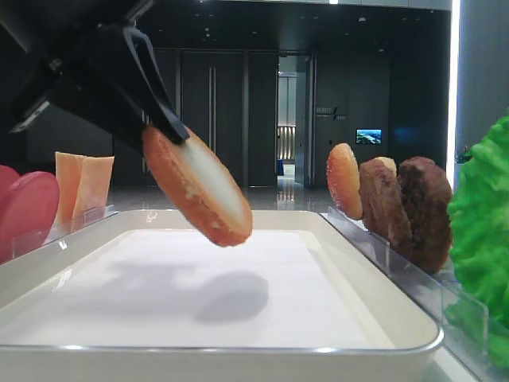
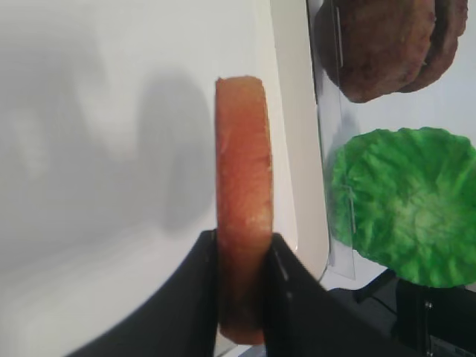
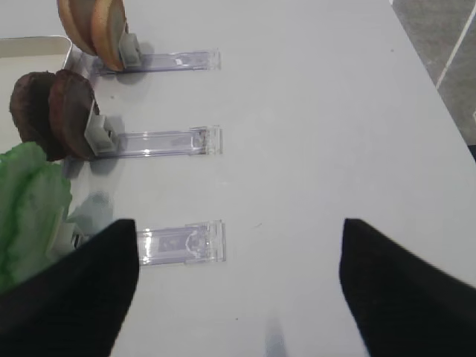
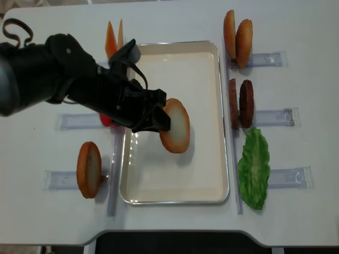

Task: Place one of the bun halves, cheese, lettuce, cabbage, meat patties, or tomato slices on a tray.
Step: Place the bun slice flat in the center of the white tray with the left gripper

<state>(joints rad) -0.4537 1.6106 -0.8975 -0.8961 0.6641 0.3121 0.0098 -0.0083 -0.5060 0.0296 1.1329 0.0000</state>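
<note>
While the bun half (image 1: 199, 189) is carried in the air over the tray (image 1: 374, 263), the high exterior view shows it tilted, its pale face turned outward, pinched at its upper edge by the left gripper (image 1: 163, 123); a shadow is cast on the tray floor beneath it.

In the right wrist view, the right gripper (image 3: 238, 290) is seen spread wide and empty, away from the tray, near the patties (image 3: 52, 111) and lettuce (image 3: 30, 208).

In the left wrist view, the bun half is seen edge-on, clamped between both fingers (image 2: 186, 297), above the tray's floor near its rim.

In the overhead view, the bun half hangs over the tray's middle. The placing step is judged to be in hand: lowering and release are called for next.
</note>
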